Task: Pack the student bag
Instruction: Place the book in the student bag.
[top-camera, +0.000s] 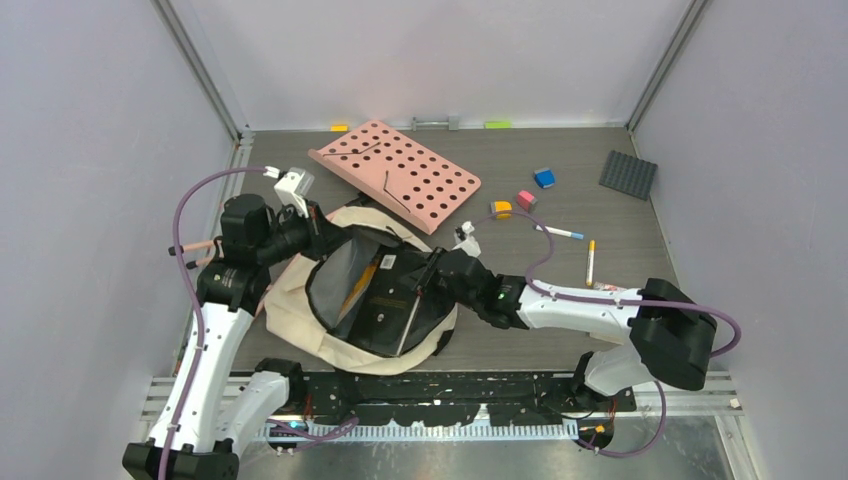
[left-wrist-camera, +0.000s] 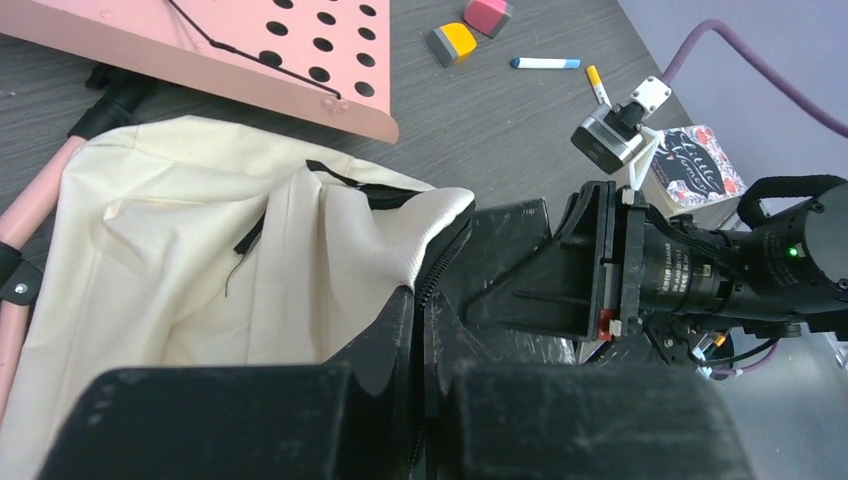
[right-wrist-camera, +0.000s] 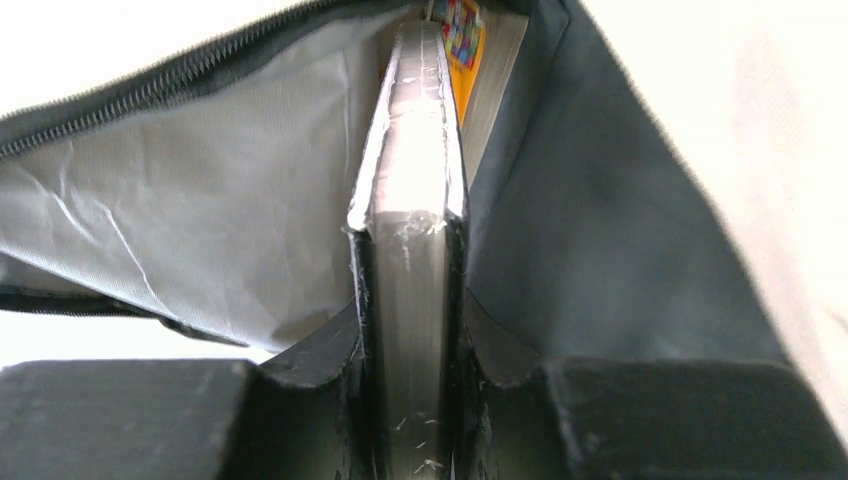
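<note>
The student bag (top-camera: 298, 300), cream with black zippers and a grey lining (right-wrist-camera: 200, 200), lies open in front of the arm bases. My left gripper (left-wrist-camera: 420, 310) is shut on the bag's zipper edge (left-wrist-camera: 440, 260) at the upper rim and holds the mouth open. My right gripper (right-wrist-camera: 410, 330) reaches into the opening and is shut on a thin black book (right-wrist-camera: 410, 150) standing on edge inside. A yellow-covered book (right-wrist-camera: 462, 40) sits deeper in the bag beside it. From above, the black book (top-camera: 385, 315) lies within the bag's mouth by the right gripper (top-camera: 425, 280).
A pink perforated board (top-camera: 395, 172) leans behind the bag. To the right lie orange (top-camera: 502, 209), pink (top-camera: 526, 200) and blue (top-camera: 544, 178) blocks, two markers (top-camera: 560, 232) (top-camera: 590, 262), a dark studded plate (top-camera: 628, 174) and a small patterned book (left-wrist-camera: 695, 165).
</note>
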